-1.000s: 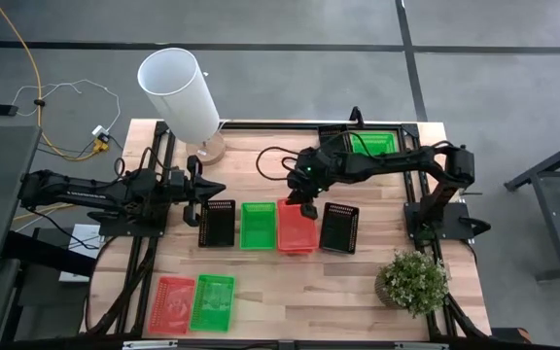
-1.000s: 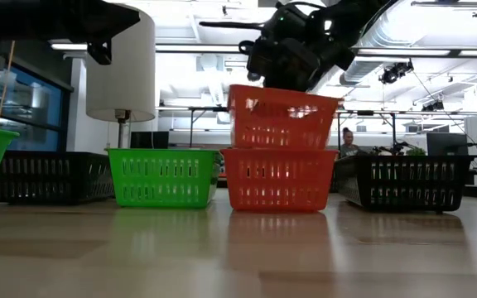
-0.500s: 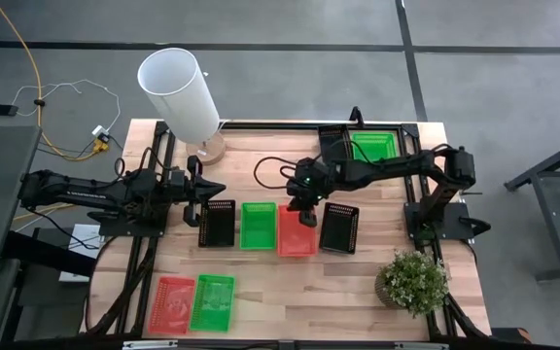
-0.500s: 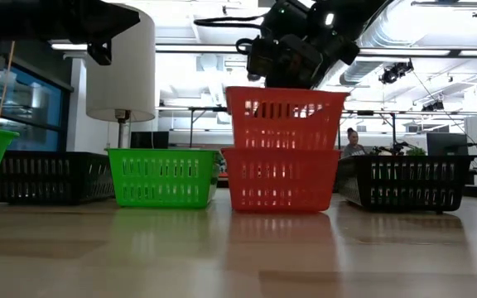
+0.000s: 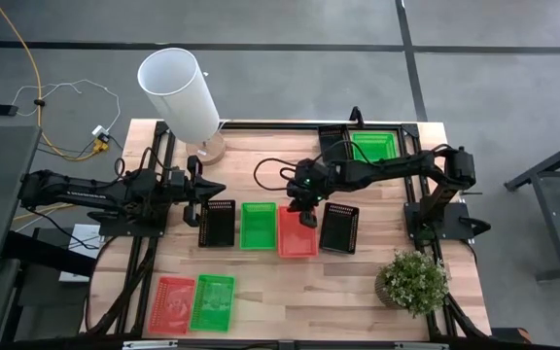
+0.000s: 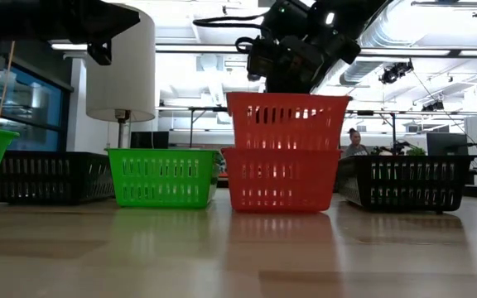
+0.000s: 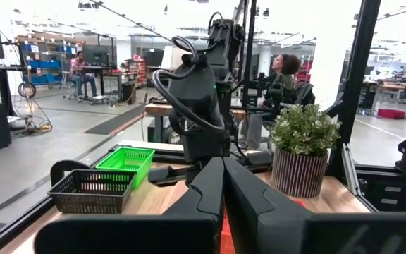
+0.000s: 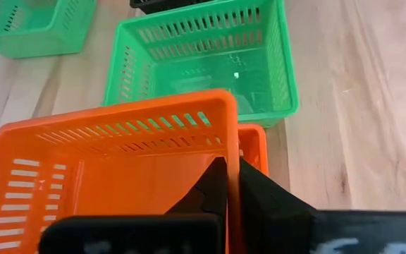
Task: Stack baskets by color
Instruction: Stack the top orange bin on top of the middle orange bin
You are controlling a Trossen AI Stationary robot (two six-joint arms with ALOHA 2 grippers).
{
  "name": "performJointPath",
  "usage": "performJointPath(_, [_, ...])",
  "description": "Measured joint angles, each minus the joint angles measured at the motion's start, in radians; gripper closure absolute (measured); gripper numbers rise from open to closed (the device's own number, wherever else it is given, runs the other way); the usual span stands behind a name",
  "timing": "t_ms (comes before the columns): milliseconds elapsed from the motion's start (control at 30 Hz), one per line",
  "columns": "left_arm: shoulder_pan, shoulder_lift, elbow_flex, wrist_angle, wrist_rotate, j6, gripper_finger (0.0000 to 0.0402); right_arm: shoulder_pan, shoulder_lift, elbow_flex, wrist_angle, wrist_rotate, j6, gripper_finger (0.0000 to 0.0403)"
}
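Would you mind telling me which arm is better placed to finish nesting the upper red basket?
Right. Its gripper is shut on the upper red basket above the lower one; the left gripper waits off to the side.

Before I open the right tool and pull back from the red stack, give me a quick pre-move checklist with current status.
1. Right tool shut on the upper red basket wall: ok.
2. Upper red basket seated in the lower red basket: not ok, it rides high; cannot tell if it will drop further.
3. Upper basket level: ok in the low view.
4. Neighbours clear of the stack: green basket and black basket stand apart on either side: ok.
5. Left tool shut, waiting near the lamp shade, away from the stack: ok.
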Motion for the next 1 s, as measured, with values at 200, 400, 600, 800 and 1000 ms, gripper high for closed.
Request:
performJointPath(200, [0.000,0.000,0.000,0.000,0.000,0.000,0.0401,0.000,0.000,0.000,0.005,0.010,0.002,0.0334])
performJointPath(400, [0.000,0.000,0.000,0.000,0.000,-0.001,0.0401,0.000,0.000,0.000,0.026,-0.025,0.006,0.0237])
performJointPath(600, [0.000,0.000,0.000,0.000,0.000,0.000,0.0401,-0.028,-0.027,0.000,-0.020,-0.085,0.000,0.0179])
performJointPath(800, [0.000,0.000,0.000,-0.008,0.000,0.000,0.0401,-0.043,-0.116,0.000,-0.043,-0.085,-0.084,0.0185])
performJointPath(1000, [0.000,0.000,0.000,-0.023,0.000,-0.001,0.0401,0.008,-0.168,-0.196,0.298,-0.084,-0.068,0.0274])
